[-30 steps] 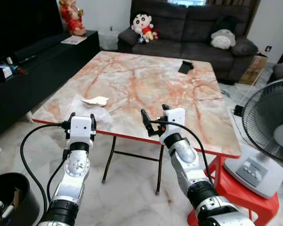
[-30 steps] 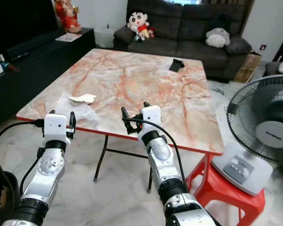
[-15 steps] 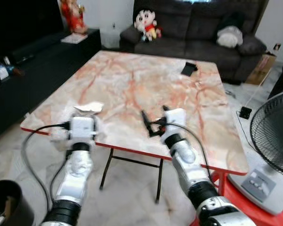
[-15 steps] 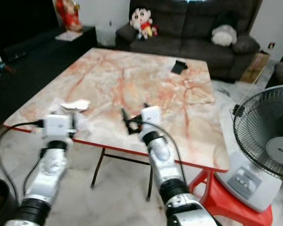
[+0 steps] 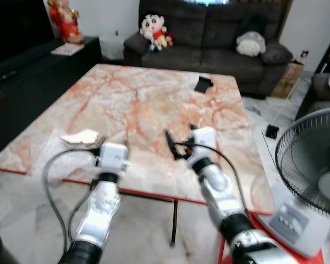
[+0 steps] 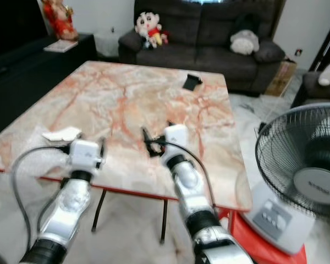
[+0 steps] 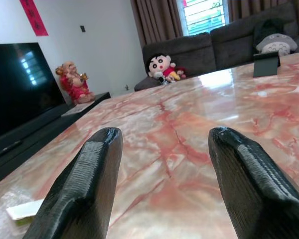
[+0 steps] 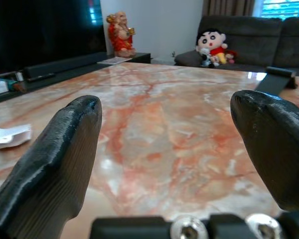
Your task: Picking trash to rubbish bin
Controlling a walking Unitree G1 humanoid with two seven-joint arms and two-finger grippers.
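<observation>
Over the table [image 5: 154,104], both grippers have advanced, jaws apart.

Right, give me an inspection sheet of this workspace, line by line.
Surface: marble-pattern table, red edge.
Job's things: white crumpled paper near the table's left front edge, on clear plastic wrap.
Clutter: small black object at the far side.
Grippers: left gripper open, beside the paper; right gripper open over the table's middle.
Cables: black cable on right arm, black cable on left.
Surroundings: sofa with plush toys, standing fan, TV cabinet.
</observation>
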